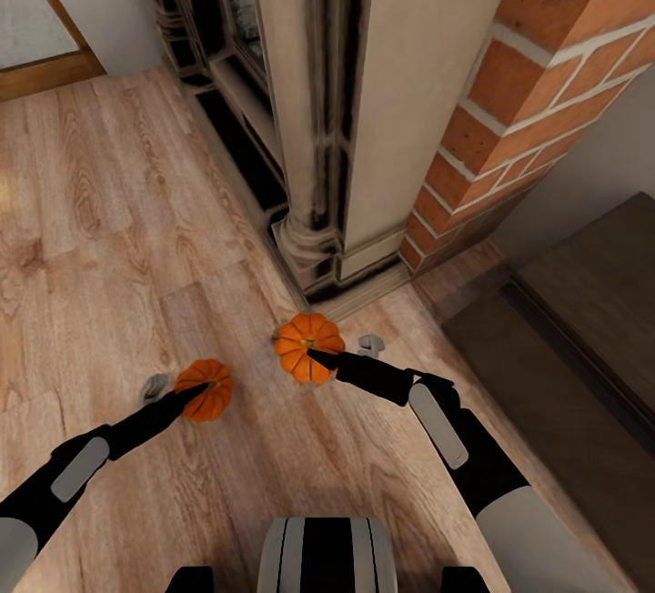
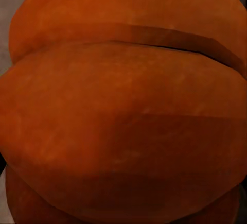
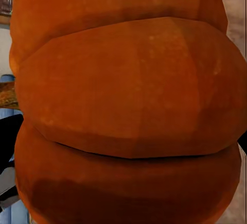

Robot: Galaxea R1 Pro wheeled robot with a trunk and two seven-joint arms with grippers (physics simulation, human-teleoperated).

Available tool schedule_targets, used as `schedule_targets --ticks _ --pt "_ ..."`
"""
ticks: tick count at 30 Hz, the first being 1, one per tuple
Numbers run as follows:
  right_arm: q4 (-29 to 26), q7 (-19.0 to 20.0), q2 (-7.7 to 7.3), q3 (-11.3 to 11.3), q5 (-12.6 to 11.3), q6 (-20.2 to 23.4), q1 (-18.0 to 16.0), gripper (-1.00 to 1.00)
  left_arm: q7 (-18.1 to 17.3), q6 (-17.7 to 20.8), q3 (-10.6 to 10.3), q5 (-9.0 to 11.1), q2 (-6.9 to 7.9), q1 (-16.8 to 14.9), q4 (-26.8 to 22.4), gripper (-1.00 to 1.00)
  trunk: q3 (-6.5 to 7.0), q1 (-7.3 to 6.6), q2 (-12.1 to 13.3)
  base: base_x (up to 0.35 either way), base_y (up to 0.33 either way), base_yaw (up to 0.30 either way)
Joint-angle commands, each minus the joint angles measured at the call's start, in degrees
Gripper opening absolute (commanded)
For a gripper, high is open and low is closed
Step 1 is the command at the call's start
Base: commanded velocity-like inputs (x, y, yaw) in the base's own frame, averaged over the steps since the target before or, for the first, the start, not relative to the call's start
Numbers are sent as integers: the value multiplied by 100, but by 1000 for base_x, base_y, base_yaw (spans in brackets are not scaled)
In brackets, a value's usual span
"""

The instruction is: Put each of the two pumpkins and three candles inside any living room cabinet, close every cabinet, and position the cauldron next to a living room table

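Orange fills both wrist views: ribbed pumpkin skin pressed right up to each camera. Landmark for everything below is the cream pillar (image 1: 364, 102) with its dark-edged moulded base.

Nearest the robot, its grey-and-black trunk (image 1: 326, 557) shows at the low edge of the head view, over the wood plank floor (image 1: 118, 238). Both black arms reach forward from there toward the pillar.

Left gripper (image 1: 196, 390) is clamped on the left pumpkin (image 1: 211, 384), fingers buried in the side facing the robot; this pumpkin is held well short of the pillar base and off to its left. In the left wrist view the same pumpkin's (image 2: 123, 110) ribs sit flush against the camera, finger pads hidden. A small grey piece (image 1: 155, 386) of the left gripper's wrist shows just beside it.

Right gripper (image 1: 318, 358) grips the right pumpkin (image 1: 307, 345), held near the foot of the pillar, just in front of the base. Right wrist view: its ribs (image 3: 128, 95) close up, a black finger edge (image 3: 9, 131) at the side. Another small grey piece (image 1: 369, 344), part of the right gripper's wrist, sits just beside this pumpkin.

Farther off, a red brick wall corner (image 1: 528, 102) stands touching the pillar's right side. A long low dark-brown cabinet (image 1: 591, 302) runs to the right of the brick. Dark shelving (image 1: 227, 75) stands behind the pillar to its left.
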Motion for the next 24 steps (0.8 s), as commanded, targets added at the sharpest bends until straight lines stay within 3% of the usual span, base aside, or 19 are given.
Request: schedule_targets --ticks 1,7,10,13,20,24 --pt "2 -2 -6 -4 -13 -2 0 -100 -41 2 2 -6 6 3 -9 -100 0 0 0 0 0 0" --pt "36 -15 -94 -13 17 -8 2 -100 -474 256 43 -10 44 9 -42 -100 -89 10 -5 0 0 0" --pt "66 -59 -106 0 36 -15 0 -100 -723 590 188 -8 221 15 -138 -100 -155 18 -9 0 0 0" --pt "93 -63 -127 7 165 -13 0 -100 -959 745 235 -11 293 16 -147 -100 -222 26 -13 0 0 0" --pt "129 -47 -216 5 353 -12 2 -100 -1090 819 256 -10 354 16 -150 -100 -377 44 -23 0 0 0" --pt "130 -46 -219 5 360 -12 6 -100 -1103 826 261 -10 358 16 -132 -100 -377 44 -23 0 0 0"
